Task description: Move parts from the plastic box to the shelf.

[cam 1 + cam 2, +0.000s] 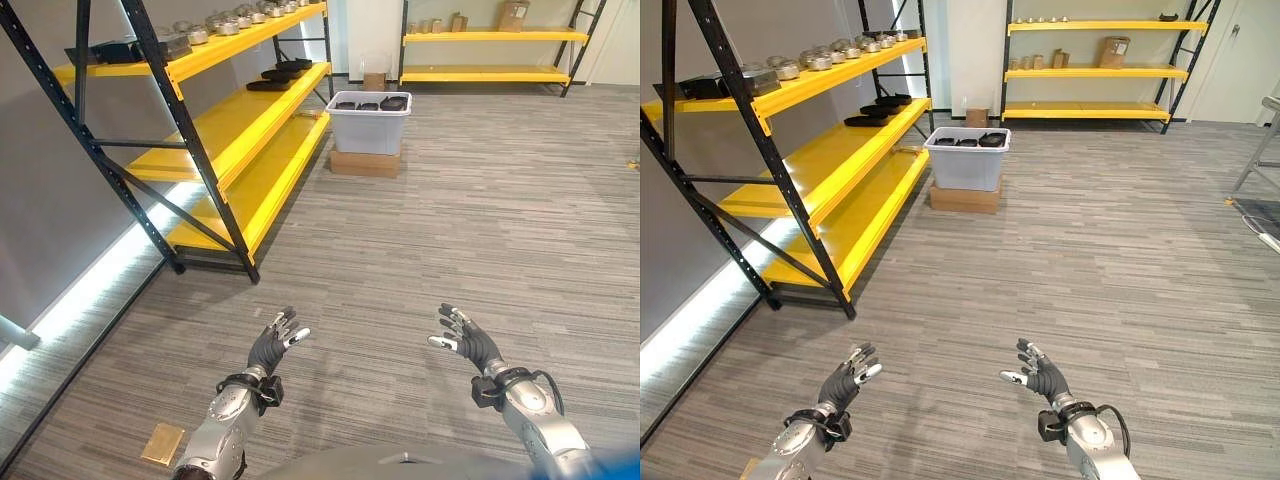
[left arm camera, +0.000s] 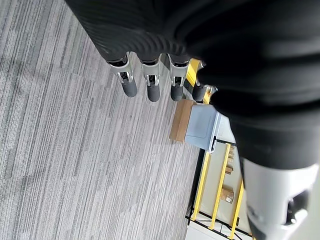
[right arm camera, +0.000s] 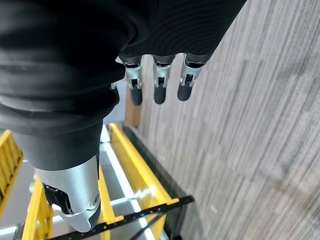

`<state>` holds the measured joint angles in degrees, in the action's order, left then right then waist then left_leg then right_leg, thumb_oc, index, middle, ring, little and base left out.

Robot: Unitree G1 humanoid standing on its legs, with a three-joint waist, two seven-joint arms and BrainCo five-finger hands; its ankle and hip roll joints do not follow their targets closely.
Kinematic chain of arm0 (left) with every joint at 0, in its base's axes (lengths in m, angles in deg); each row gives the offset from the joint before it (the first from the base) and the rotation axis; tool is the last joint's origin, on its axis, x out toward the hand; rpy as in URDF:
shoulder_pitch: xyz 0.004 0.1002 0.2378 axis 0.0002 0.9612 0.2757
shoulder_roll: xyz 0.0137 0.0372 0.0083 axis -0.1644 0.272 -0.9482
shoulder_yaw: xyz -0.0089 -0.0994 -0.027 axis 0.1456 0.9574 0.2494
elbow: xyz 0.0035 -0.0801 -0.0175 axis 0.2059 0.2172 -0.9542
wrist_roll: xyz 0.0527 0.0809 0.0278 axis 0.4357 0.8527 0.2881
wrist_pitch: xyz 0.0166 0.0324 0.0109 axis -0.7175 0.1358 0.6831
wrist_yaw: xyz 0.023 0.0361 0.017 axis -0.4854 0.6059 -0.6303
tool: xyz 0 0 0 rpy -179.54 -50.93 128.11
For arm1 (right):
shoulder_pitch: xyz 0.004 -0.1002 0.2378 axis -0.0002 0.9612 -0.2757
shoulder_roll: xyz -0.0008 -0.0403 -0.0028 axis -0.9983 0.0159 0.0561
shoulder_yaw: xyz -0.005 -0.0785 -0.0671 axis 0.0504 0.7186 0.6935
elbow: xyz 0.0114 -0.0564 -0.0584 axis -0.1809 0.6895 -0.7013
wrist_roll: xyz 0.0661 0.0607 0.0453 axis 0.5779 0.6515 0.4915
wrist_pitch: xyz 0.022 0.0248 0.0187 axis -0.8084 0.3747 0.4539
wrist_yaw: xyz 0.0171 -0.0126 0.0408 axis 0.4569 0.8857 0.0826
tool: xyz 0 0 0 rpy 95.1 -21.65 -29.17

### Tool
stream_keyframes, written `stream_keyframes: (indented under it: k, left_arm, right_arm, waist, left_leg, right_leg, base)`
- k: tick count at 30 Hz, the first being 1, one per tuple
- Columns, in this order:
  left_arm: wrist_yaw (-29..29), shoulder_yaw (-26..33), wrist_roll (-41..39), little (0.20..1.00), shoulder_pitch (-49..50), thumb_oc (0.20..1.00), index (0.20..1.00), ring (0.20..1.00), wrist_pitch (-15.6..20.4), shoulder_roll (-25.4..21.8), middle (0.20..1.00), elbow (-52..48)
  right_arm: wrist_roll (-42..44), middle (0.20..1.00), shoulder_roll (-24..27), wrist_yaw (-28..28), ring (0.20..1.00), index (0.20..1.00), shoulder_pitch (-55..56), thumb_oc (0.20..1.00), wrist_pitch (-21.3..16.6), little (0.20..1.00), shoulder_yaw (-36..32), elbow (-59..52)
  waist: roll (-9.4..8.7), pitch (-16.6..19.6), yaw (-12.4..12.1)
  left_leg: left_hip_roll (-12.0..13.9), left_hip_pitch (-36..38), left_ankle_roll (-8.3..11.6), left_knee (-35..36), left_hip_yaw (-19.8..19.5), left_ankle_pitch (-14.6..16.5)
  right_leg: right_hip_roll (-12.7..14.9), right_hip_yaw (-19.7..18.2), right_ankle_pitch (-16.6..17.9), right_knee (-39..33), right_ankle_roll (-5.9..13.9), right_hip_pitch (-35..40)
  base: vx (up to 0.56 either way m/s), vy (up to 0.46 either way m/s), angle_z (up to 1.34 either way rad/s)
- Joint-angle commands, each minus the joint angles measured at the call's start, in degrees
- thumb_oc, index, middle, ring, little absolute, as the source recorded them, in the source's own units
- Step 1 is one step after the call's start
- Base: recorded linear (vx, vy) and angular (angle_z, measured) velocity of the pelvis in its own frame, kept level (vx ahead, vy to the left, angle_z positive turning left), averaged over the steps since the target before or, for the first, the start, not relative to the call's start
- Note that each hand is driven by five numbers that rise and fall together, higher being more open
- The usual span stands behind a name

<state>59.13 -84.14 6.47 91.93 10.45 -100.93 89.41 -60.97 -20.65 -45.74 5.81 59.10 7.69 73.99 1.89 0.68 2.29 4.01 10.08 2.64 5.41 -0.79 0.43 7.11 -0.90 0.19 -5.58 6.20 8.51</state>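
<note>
Fingers relaxed, empty on left hand (image 1: 272, 343) and right hand (image 1: 468, 338). Plastic box (image 1: 369, 122) holds dark parts (image 1: 370, 104), close together; shelf (image 1: 235, 115) carries some already.

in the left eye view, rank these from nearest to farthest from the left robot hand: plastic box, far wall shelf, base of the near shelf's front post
Measured from the left robot hand:
1. Front post base, just ahead on the floor.
2. Plastic box, farther ahead, sitting on a cardboard base.
3. Far wall shelf, at the back of the room.
</note>
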Motion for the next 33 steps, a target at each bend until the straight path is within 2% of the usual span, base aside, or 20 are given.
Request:
stream_keyframes:
  k: [1,22,28,29,33]
  left_arm:
    - [-0.20,1.79,-0.47,1.000,-1.79,1.000,1.000,1.000,3.32,-1.98,1.000,-0.02]
    - [-0.17,1.74,-1.34,1.000,-2.11,1.000,1.000,1.000,3.00,-1.51,1.000,0.99]
    - [0.40,1.36,-0.55,1.000,-4.06,1.000,1.000,1.000,3.51,-2.45,1.000,0.19]
    - [0.37,1.37,-0.40,1.000,-4.16,1.000,1.000,1.000,3.55,-2.62,1.000,0.02]
    - [0.77,1.33,0.35,1.000,-5.56,1.000,1.000,1.000,3.92,-4.01,1.000,-1.93]
  right_arm:
    - [1.49,1.000,0.03,-0.47,1.000,1.000,-1.84,1.000,-2.96,1.000,-0.19,-1.15]
    - [2.45,1.000,-0.20,-1.16,1.000,1.000,-1.67,1.000,-2.46,1.000,0.45,-0.93]
    - [3.83,1.000,-0.62,-0.22,1.000,1.000,-4.69,1.000,-2.80,1.000,0.68,0.24]
    - [3.85,1.000,-0.72,-0.22,1.000,1.000,-5.08,1.000,-2.79,1.000,0.70,0.27]
    - [4.16,1.000,-1.69,-0.08,1.000,1.000,-6.11,1.000,-2.83,1.000,0.48,0.62]
  waist:
    - [-2.02,0.09,-0.69]
    - [-2.33,0.27,-0.41]
    - [-3.21,-0.90,-1.17]
    - [-3.24,-1.00,-1.34]
    - [-3.09,-3.09,-1.57]
  left_leg:
    - [1.97,-1.30,0.00,-2.20,-1.82,4.13]
    - [2.01,-1.38,-0.01,-1.37,-2.33,3.71]
    - [0.97,-4.76,-0.67,-5.32,-2.60,5.22]
    - [0.69,-5.19,-0.90,-5.87,-2.50,5.56]
    - [-2.33,-7.77,-3.28,-10.03,-3.26,7.99]
  right_leg:
    - [2.41,-0.09,-2.92,4.30,1.73,-2.07]
    - [2.26,-0.49,-2.09,2.21,1.75,-1.83]
    - [2.98,-1.08,-1.55,2.82,2.19,-3.59]
    - [3.19,-1.26,-1.47,3.30,2.37,-4.06]
    - [5.68,-2.06,-1.59,14.10,4.37,-8.75]
  base:
    - [0.00,0.000,0.00]
    - [0.00,0.000,0.00]
    - [-0.01,0.027,0.01]
    - [0.01,0.126,-0.05]
    - [0.02,0.190,-0.08]
